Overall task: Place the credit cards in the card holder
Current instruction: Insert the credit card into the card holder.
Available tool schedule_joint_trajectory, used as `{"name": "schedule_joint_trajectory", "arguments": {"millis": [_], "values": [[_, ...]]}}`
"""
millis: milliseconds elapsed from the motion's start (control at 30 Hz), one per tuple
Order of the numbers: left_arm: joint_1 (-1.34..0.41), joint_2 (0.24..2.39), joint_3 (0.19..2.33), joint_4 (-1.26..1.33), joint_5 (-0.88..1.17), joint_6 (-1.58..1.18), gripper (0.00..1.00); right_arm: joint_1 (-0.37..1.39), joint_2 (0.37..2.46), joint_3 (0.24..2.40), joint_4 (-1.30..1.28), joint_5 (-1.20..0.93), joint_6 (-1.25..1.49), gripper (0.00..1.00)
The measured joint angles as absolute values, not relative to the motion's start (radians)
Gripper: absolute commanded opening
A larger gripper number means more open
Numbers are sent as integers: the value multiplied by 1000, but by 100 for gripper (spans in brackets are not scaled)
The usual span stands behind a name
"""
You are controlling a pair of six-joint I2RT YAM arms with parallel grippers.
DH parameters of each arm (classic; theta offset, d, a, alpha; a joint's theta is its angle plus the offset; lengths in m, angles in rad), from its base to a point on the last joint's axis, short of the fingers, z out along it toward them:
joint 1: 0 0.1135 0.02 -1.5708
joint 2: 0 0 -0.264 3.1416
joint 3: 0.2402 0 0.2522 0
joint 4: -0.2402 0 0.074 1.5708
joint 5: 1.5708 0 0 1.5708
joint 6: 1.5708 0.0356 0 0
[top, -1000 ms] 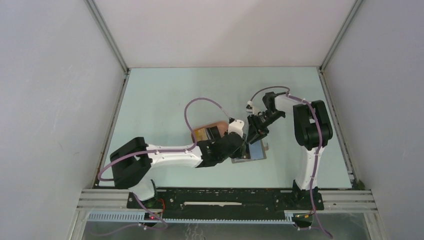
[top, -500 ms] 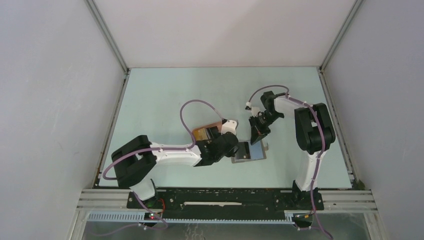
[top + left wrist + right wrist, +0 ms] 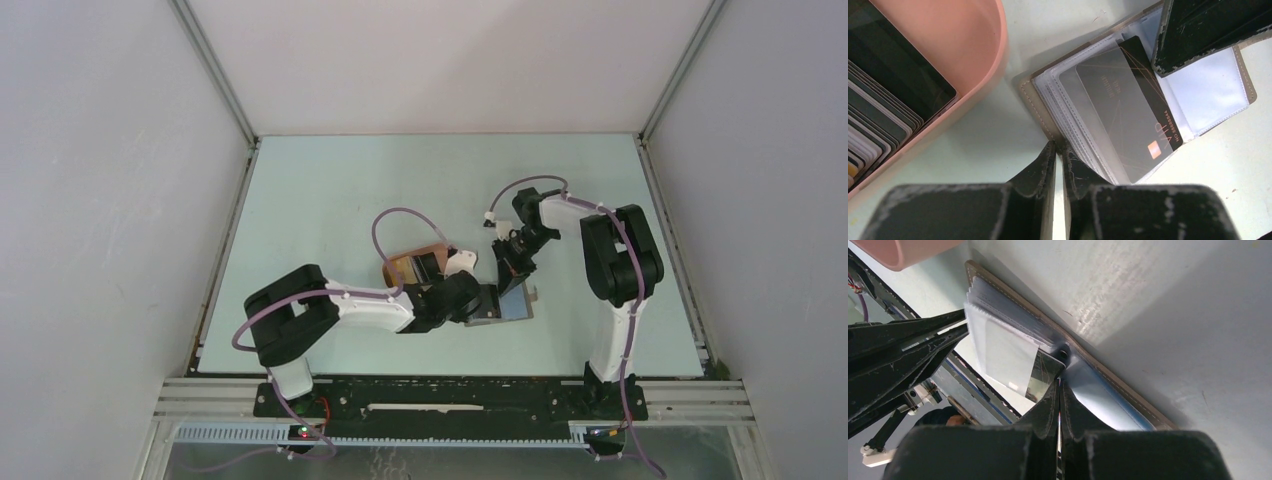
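Found the small flat grey folding card holder (image 3: 512,304) lying open on the pale green tabletop (image 3: 330,200), just beside the peach-orange oval plastic tray (image 3: 963,40). Saw its clear plastic sleeves (image 3: 1213,95) fanned out, with a dark rectangular credit card (image 3: 1128,110) bearing a small orange square tucked part-way among them. Noted the left gripper (image 3: 1058,146) at the holder's stitched outer edge, fingers drawn almost together with only a thin slit between, tips touching that edge; could not tell whether a sleeve was caught there. Noted the right gripper (image 3: 1059,382) pressed fully together, tips down at the fold of the holder and touching one corner of the dark card. Saw more thin cards (image 3: 878,115) lying fanned out in an overlapping stack inside the tray, off to the left gripper's side.
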State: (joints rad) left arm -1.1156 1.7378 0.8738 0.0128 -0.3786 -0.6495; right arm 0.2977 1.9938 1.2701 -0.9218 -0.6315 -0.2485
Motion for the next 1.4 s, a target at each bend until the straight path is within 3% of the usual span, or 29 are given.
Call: {"name": "schedule_joint_trajectory", "arguments": {"millis": [667, 1033, 1400], "values": [[-1112, 1761, 899, 13, -354, -656, 13, 306, 1999, 1270, -916, -718, -250, 5], [-1109, 1746, 897, 8, -354, -654, 17, 263, 1934, 1270, -927, -726, -281, 11], [-1109, 1467, 793, 29, -358, -583, 20, 183, 1746, 1270, -950, -797, -352, 17]]}}
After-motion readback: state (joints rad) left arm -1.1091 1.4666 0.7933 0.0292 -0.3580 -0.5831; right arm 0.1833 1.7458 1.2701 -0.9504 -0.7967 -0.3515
